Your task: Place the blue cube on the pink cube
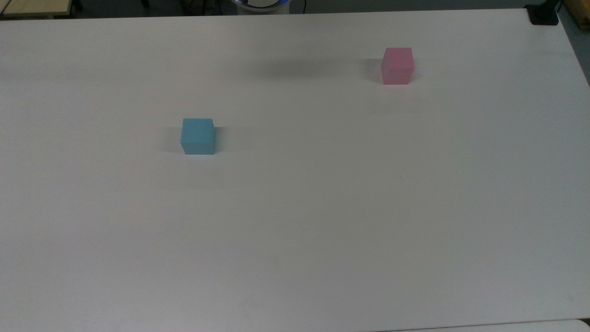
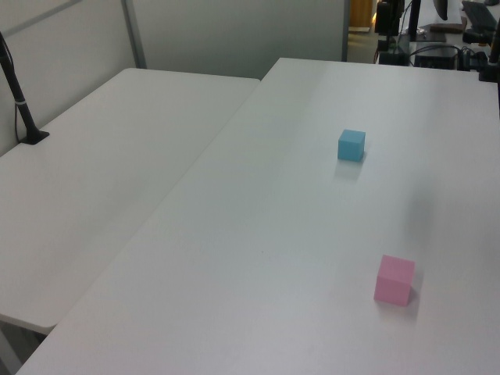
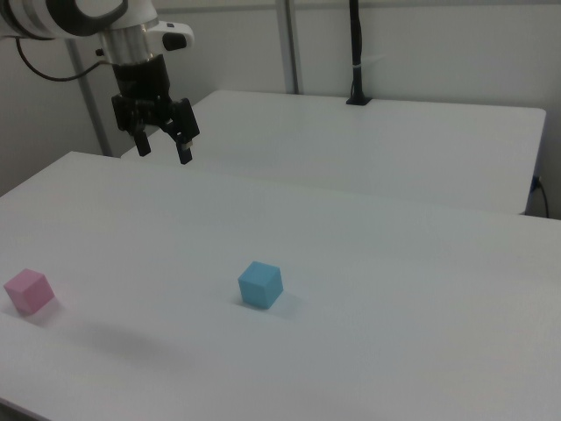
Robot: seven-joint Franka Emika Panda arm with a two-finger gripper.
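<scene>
In the top view we see the white table (image 1: 295, 230) running bare from its near edge up to the blue cube (image 1: 198, 136), which sits flat left of centre. Farther back and over toward the top view's right stands the pink cube (image 1: 397, 66), also flat on the table and well apart from the blue one. A soft shadow lies on the tabletop between the pink cube and the far edge's middle, and a dark mount (image 1: 544, 14) sits at the far right corner.

In the left view the order flips — the pink cube (image 2: 394, 280) is the nearer one, low on the left view's right, and the blue cube (image 2: 351, 145) lies farther up the same table (image 2: 258, 258). A second table (image 2: 101, 172) adjoins on the left view's left, with a black pole (image 2: 19, 98) rising from a base near the wall.

In the right view we find the pink cube (image 3: 29, 291) near the front at the right view's left edge, the blue cube (image 3: 260, 284) a little farther in and toward the middle, each turned so a corner faces us. Beyond them the gripper (image 3: 163, 145) hangs high above the table (image 3: 394, 333) at the upper left, clear of both cubes — its two fingers (image 3: 185, 149) are spread apart with nothing between them. Behind it stretches the second table (image 3: 394, 140), with a black pole (image 3: 356, 53) at its far side.
</scene>
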